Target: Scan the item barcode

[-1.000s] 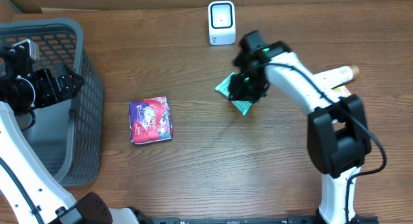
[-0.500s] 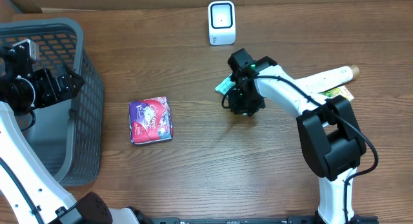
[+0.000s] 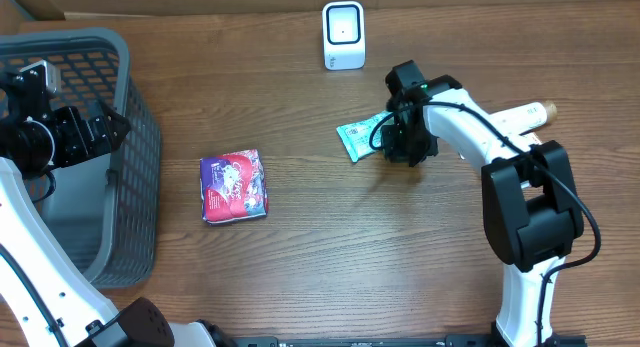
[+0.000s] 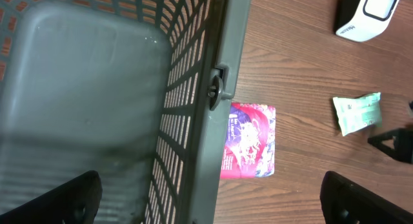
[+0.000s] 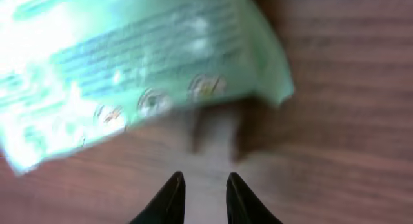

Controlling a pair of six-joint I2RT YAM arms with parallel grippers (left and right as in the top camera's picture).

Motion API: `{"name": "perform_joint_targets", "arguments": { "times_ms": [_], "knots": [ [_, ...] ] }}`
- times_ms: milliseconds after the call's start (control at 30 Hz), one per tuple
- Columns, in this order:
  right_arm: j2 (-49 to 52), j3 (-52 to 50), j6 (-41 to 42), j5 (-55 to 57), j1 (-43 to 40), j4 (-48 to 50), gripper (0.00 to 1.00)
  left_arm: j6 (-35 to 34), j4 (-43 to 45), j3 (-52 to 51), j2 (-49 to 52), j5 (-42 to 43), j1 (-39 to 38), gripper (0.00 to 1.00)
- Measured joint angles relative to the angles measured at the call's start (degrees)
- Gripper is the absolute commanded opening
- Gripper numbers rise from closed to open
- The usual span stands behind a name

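A green packet [image 3: 362,139] lies flat on the wooden table, below and right of the white scanner [image 3: 343,35]. My right gripper [image 3: 402,145] sits just right of the packet, at its edge. In the right wrist view the packet [image 5: 142,62] fills the upper frame, blurred. The two black fingertips [image 5: 175,185] stand a narrow gap apart just short of it, with only bare table between them, so the right gripper [image 5: 204,185] holds nothing. A red and purple packet [image 3: 234,186] lies left of centre. My left gripper [image 3: 105,127] hangs wide open over the basket rim.
A grey mesh basket [image 3: 140,147] stands at the left edge; its rim [image 4: 222,88] runs down the left wrist view, with the red packet [image 4: 250,146] beside it. A cream tube [image 3: 522,115] and another flat packet [image 3: 530,142] lie at the right.
The green packet went from tilted under my right gripper to lying flat on the table. The right gripper swung left, then back to the packet's right side, and its jaws narrowed. The left arm stayed still.
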Motion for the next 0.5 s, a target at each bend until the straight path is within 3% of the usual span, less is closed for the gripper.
{"name": "perform_joint_targets", "arguments": {
  "times_ms": [67,100,133,167,267,500],
  "knots": [
    [0.0,1.9,-1.5,-3.0,-0.8,-1.7,0.40,0.0,0.0,0.0,0.0,0.0,0.0,1.00],
    [0.0,3.2,-2.6,-4.5,-1.4,-2.4,0.50,0.0,0.0,0.0,0.0,0.0,0.0,1.00],
    [0.0,4.5,-3.4,-5.7,-2.0,-2.7,0.68,0.0,0.0,0.0,0.0,0.0,0.0,1.00],
    [0.0,5.7,-4.2,-6.6,-2.7,-2.7,0.75,0.0,0.0,0.0,0.0,0.0,0.0,1.00],
    [0.0,8.0,-6.3,-8.3,-5.2,0.2,0.81,0.0,0.0,0.0,0.0,0.0,0.0,1.00],
    [0.1,8.1,-9.8,-11.3,-10.0,8.3,0.79,0.0,0.0,0.0,0.0,0.0,0.0,1.00]
  ]
}}
